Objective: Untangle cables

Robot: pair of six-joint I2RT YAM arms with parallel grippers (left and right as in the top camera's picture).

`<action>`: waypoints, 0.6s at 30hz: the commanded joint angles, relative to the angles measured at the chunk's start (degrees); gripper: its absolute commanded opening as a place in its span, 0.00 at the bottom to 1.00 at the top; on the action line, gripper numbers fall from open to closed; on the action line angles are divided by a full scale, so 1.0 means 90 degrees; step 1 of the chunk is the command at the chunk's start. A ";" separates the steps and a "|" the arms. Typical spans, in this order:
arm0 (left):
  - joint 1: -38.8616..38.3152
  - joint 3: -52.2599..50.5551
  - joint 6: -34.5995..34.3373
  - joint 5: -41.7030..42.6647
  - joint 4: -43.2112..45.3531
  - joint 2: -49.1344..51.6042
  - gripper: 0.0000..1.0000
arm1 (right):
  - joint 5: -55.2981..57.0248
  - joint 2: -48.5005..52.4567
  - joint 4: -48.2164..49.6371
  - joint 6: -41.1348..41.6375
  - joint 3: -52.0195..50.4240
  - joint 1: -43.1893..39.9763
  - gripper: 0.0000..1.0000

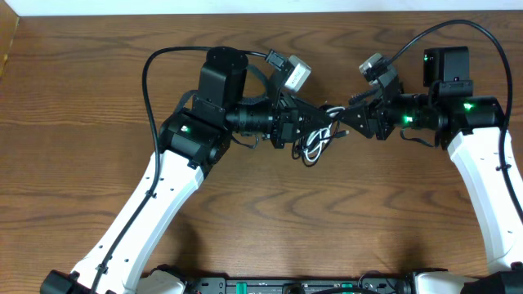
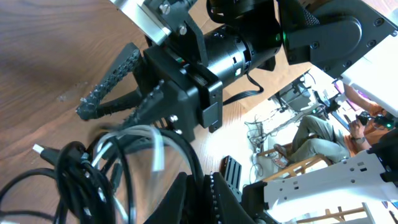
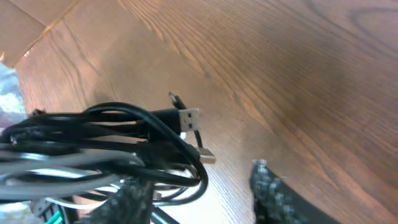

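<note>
In the upper middle of the overhead frame, the cables (image 1: 315,145), a black and white tangle, are being held well above the counter (image 1: 261,229) by the left end effector (image 2: 196,190), whose fingers appear closed on the bundle. The right end effector (image 3: 204,190) is about half open, closing and empty, just beside a black plug (image 3: 189,117). A second grasp is seemingly being set up; next, one strand should be pinched near that plug and drawn clear.
</note>
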 commanded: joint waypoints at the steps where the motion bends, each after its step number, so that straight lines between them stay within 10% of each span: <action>1: -0.0032 0.0034 -0.0083 0.0328 0.0085 -0.0027 0.08 | 0.0044 -0.0073 -0.0027 -0.0245 0.0070 0.0049 0.38; 13: -0.0032 0.0034 -0.0780 0.0923 0.0928 -0.0027 0.08 | -0.0464 -0.0073 -0.0017 -0.0765 0.0070 0.0051 0.35; 18: -0.0032 0.0034 -0.0962 0.0942 0.1095 -0.0032 0.08 | -0.0680 -0.0061 0.0002 -0.0940 0.0070 0.0051 0.01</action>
